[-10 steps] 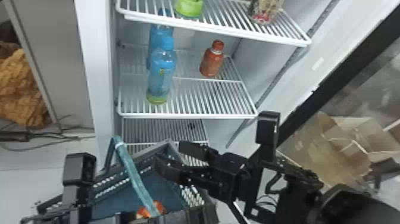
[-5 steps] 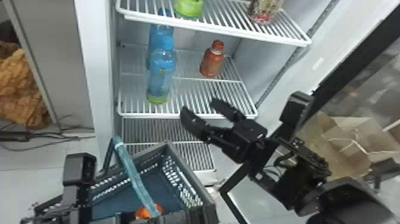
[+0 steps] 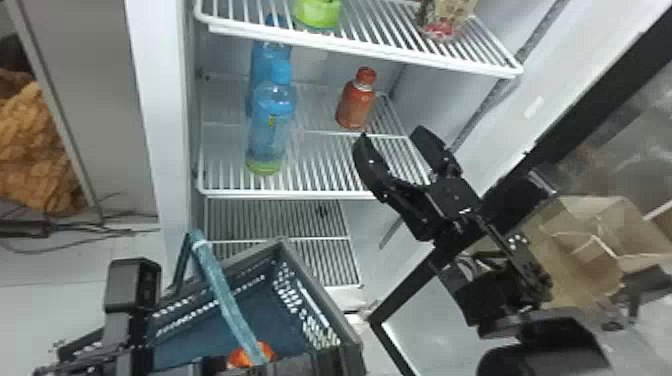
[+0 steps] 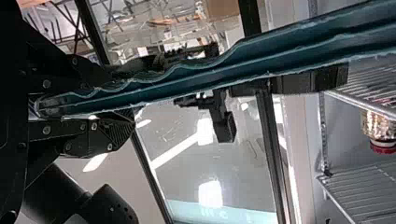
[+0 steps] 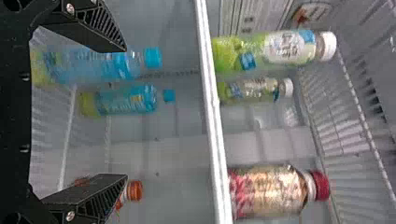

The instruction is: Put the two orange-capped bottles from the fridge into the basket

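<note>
An orange-capped bottle [image 3: 355,102] stands on the fridge's middle shelf. Just in front of it and lower, my right gripper [image 3: 392,137] is open, with nothing between its fingers. In the right wrist view the bottle's cap [image 5: 135,191] shows past one finger of the right gripper [image 5: 125,113]. Low at the left is my left gripper [image 3: 132,320], beside the basket [image 3: 320,285]. The left wrist view has the left gripper [image 4: 135,95] shut on the basket's teal handle [image 4: 196,77]. Inside the basket lies something orange [image 3: 250,355], partly behind the handle.
Two blue bottles [image 3: 270,125] stand one behind the other on the middle shelf's left side. The upper shelf [image 3: 380,52] hangs above, carrying a green-based bottle [image 3: 318,12] and a red-and-gold one [image 3: 445,20]. The fridge's dark door frame [image 3: 615,90] slants along the right.
My right gripper has risen from over the basket, moving up and right to the middle shelf's front right, and its fingers have spread. The left arm and basket look unmoved.
</note>
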Controlling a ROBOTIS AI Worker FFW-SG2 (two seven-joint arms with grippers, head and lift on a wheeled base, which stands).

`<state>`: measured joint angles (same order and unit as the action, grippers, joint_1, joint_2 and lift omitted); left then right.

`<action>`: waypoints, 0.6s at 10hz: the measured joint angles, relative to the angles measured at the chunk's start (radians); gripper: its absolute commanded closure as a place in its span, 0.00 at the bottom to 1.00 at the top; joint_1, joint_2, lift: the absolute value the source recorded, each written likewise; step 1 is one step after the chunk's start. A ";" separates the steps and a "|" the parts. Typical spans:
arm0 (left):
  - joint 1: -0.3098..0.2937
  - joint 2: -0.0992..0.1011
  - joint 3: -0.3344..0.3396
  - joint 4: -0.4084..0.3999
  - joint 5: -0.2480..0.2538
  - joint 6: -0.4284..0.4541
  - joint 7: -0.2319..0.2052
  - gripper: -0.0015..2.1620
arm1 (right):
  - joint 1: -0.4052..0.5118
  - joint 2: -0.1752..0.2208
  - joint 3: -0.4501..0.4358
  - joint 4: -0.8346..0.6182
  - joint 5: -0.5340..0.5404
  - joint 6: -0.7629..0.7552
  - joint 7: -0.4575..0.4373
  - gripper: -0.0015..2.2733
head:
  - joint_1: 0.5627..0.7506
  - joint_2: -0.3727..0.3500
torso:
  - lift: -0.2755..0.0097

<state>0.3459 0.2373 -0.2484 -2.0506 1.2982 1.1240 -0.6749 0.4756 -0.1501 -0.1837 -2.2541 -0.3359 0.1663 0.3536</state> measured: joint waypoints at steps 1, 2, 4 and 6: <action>0.000 0.000 0.000 0.000 0.000 0.000 0.000 0.54 | -0.028 0.001 0.000 0.067 0.015 -0.055 -0.005 0.04 | 0.70 0.03 | 0.14; 0.001 0.000 0.002 0.001 0.000 0.000 0.000 0.54 | -0.072 0.001 0.002 0.162 0.029 -0.127 -0.006 0.04 | 0.70 0.03 | 0.14; 0.002 0.000 0.003 0.002 0.000 0.000 0.000 0.54 | -0.180 -0.004 0.019 0.349 0.040 -0.230 -0.005 0.04 | 0.70 0.03 | 0.14; 0.003 0.001 0.003 0.002 0.002 0.000 0.000 0.54 | -0.275 -0.015 0.039 0.486 0.054 -0.263 -0.010 0.04 | 0.70 0.03 | 0.14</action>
<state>0.3486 0.2379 -0.2453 -2.0481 1.2998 1.1238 -0.6749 0.2003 -0.1654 -0.1448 -1.7681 -0.2814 -0.0969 0.3432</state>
